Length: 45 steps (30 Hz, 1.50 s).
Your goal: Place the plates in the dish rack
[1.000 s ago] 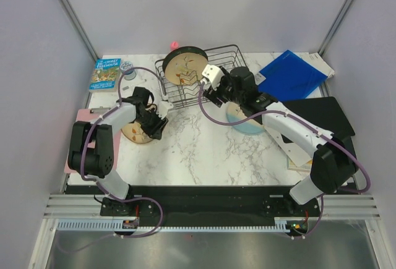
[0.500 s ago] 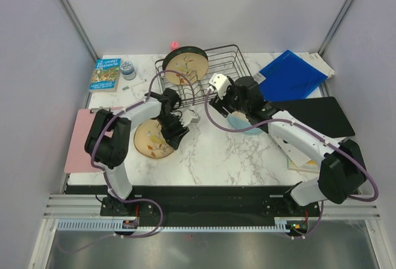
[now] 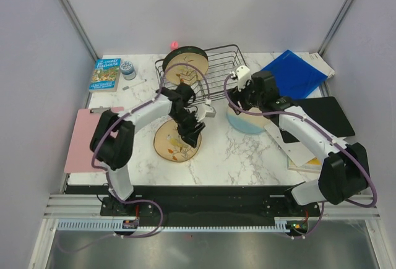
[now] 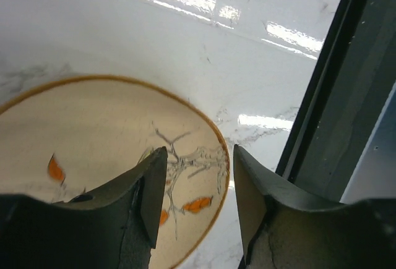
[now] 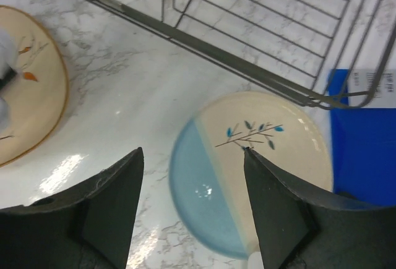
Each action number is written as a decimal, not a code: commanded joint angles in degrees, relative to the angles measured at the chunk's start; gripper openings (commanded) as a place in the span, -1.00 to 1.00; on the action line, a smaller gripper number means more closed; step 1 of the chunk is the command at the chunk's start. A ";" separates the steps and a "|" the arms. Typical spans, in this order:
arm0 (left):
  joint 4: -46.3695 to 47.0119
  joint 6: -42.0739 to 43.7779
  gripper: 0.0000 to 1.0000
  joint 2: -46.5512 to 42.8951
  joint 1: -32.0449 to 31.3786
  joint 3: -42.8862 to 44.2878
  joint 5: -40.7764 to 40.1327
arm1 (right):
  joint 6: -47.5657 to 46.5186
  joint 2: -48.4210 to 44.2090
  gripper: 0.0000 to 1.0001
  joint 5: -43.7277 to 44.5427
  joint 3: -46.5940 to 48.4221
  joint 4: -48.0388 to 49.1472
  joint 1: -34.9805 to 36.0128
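Nearest: tan round ceramic leaf-print plate [image 3: 173, 148] lies flat on white marble table [image 3: 235, 157], well short of the rack; left gripper [image 4: 195, 201] fingers apart over its rim, having just moved it right; contact unclear; right gripper [image 5: 192, 207] spread wide, empty, above cream-and-light-blue sprig plate [image 5: 247, 176]; far: black wire dish rack [image 3: 218, 64] holds second tan plate [image 3: 185, 65] upright in its dividers; dark rim behind it unidentifiable.

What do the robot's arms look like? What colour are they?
Both the left arm and right arm have white tube-like segments joined by chunky black joints. A thin purple cable loops along each. The fingers are dark, smooth and wedge-shaped.
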 commanded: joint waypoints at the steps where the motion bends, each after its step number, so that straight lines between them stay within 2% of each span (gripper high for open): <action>1: 0.52 -5.36 0.11 -15.79 8.76 -0.67 6.49 | 5.76 3.36 0.43 -13.87 2.76 -5.81 -1.02; 2: 0.43 -7.19 0.12 -17.98 10.89 -2.16 7.11 | 6.11 4.15 0.43 -19.20 2.50 -5.99 -1.20; 5: -0.88 -7.40 0.13 -23.79 18.97 -6.89 7.56 | 9.01 7.66 0.43 -25.82 1.71 -5.29 -1.20; 8: -2.99 -4.42 0.14 -26.44 24.95 -11.82 4.31 | 13.14 11.18 0.43 -28.04 -0.13 -1.17 -1.20; 12: -3.35 -1.94 0.13 -25.92 31.82 -15.44 6.06 | 20.08 16.18 0.46 -32.43 -2.25 5.77 -1.20; 16: -2.65 -1.15 0.13 -19.17 37.52 -15.88 5.53 | 24.04 20.06 0.46 -34.54 -2.07 10.87 -1.20; 26: -1.41 0.34 0.26 -2.46 38.68 -8.33 6.84 | 27.74 28.50 0.47 -37.36 -0.05 17.39 0.91; 36: -1.50 2.36 0.13 5.46 34.82 -5.86 10.98 | 31.51 34.29 0.48 -42.01 0.65 22.48 1.96; 39: -1.59 3.07 -0.04 5.46 32.46 -6.83 13.00 | 31.08 35.44 0.48 -43.25 1.61 22.75 2.67; 40: -1.59 3.68 -0.28 5.29 32.09 -7.52 13.61 | 30.99 35.62 0.49 -44.04 1.79 22.66 2.84; 42: -1.59 4.12 -0.44 4.23 32.09 -8.49 15.46 | 30.20 35.97 0.48 -44.74 2.14 22.22 3.46; 43: -1.59 5.08 -0.68 3.88 32.00 -9.72 15.64 | 29.94 36.06 0.48 -45.44 2.14 22.22 3.55; 45: -1.59 6.49 -0.86 2.05 32.09 -10.95 15.73 | 29.50 36.41 0.48 -46.24 2.06 22.05 3.64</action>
